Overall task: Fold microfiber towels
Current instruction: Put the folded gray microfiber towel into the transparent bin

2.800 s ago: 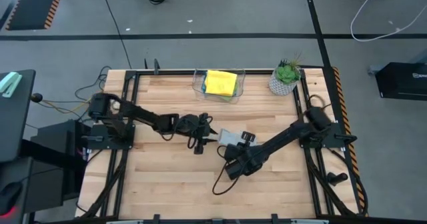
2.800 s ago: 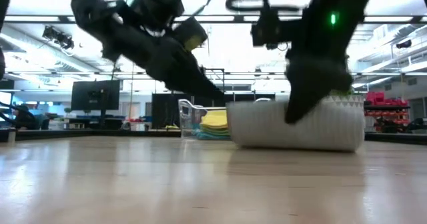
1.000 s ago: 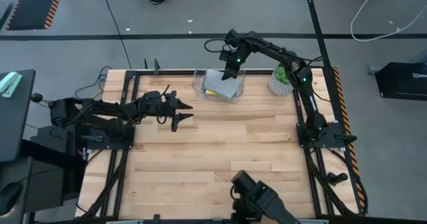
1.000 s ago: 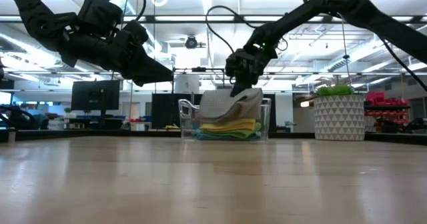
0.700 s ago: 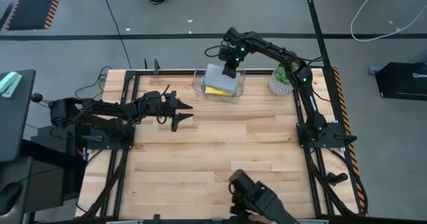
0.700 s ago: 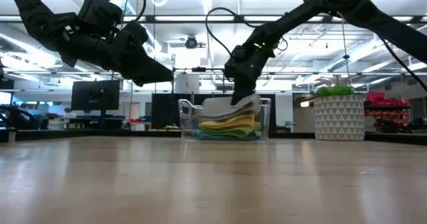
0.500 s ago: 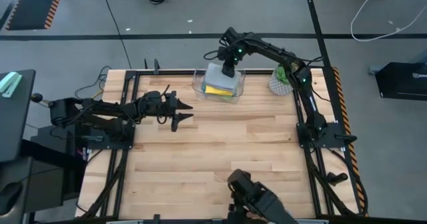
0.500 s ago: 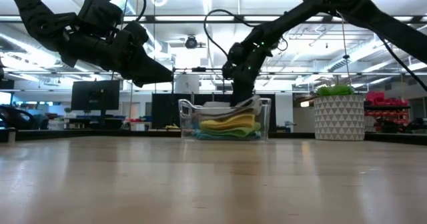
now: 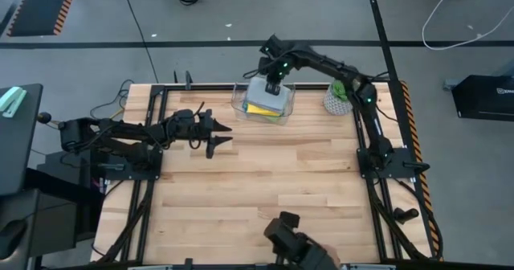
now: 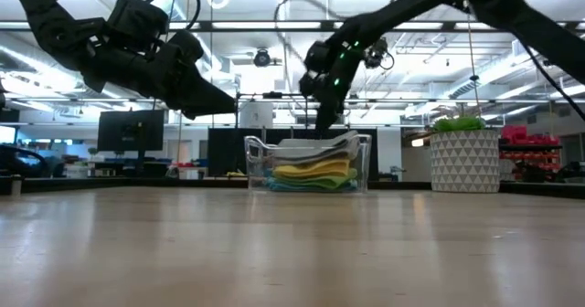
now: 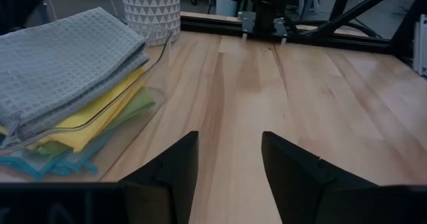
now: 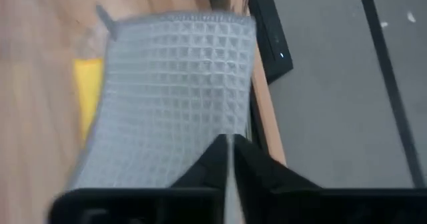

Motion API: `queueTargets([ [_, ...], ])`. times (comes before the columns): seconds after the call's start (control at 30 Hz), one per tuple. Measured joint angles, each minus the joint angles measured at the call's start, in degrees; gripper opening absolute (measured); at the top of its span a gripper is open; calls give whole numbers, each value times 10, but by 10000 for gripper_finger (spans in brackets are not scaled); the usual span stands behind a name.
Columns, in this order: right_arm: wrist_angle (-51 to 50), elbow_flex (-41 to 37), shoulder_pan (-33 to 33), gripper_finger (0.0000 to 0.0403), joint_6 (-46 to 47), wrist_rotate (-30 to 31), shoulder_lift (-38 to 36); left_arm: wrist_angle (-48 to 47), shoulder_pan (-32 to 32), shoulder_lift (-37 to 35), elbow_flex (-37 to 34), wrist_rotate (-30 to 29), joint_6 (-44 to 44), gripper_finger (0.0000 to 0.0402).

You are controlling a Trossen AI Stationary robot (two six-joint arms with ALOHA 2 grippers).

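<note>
Grey waffle-weave microfiber towel [image 9: 265, 92], folded into a small rectangle, tops the stack in the clear plastic bin [image 9: 238, 103] at the far edge of the pale wooden table [image 9: 249, 182], as we look straight down on the scene. Beneath it we see the folded yellow towel [image 9: 261, 108] showing at the near side of the stack. From the left wrist view we can also make out the light blue towel [image 11: 40, 164] and the green towel [image 11: 137, 104] at the bottom, their edges pressed against the bin's clear wall. The right gripper [image 9: 271, 83] hangs just above the grey towel at the bin's far side, on an arm reaching across from the table's right rail; in the right wrist view its dark fingers [image 12: 200, 167] stand nearly together with only a thin slit between them, clear of the cloth. The left gripper [image 9: 221, 137] hovers over the left half of the table, well apart from the bin, its two dark fingers partly open with bare wood showing between them. A white patterned pot holding a small green plant [image 9: 344, 93] stands near the bin, toward the table's far right corner. At table height we see the stack sitting tilted inside the bin, grey uppermost.
</note>
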Motion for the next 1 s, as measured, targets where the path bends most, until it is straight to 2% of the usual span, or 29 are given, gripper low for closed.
queueTargets([
  [0.07, 13, 0, 11, 16, 4, 39, 20, -4, 3, 0, 0, -1, 2, 172],
  [0.13, 21, 0, 18, 22, 13, 59, 42, -9, 8, 0, 0, -1, 3, 172],
  [0.23, 24, 0, 27, 25, 17, 50, 62, -13, 17, 0, 0, -2, 3, 172],
  [0.4, 39, 0, 50, 6, 8, 41, 81, -12, 26, 0, 0, -2, 4, 172],
  [0.53, 67, 0, 62, 14, 1, 31, 78, -12, 30, 0, 0, -2, 4, 172],
  [0.73, 48, 0, 61, 29, 13, 50, 28, -12, 30, 0, 0, -2, 5, 172],
  [0.87, -5, 0, 52, 33, 23, 48, -15, -12, 31, 0, 0, -2, 5, 172],
  [1.0, -51, 0, 38, 27, 39, 3, -35, -12, 39, 0, 0, -2, 5, 172],
])
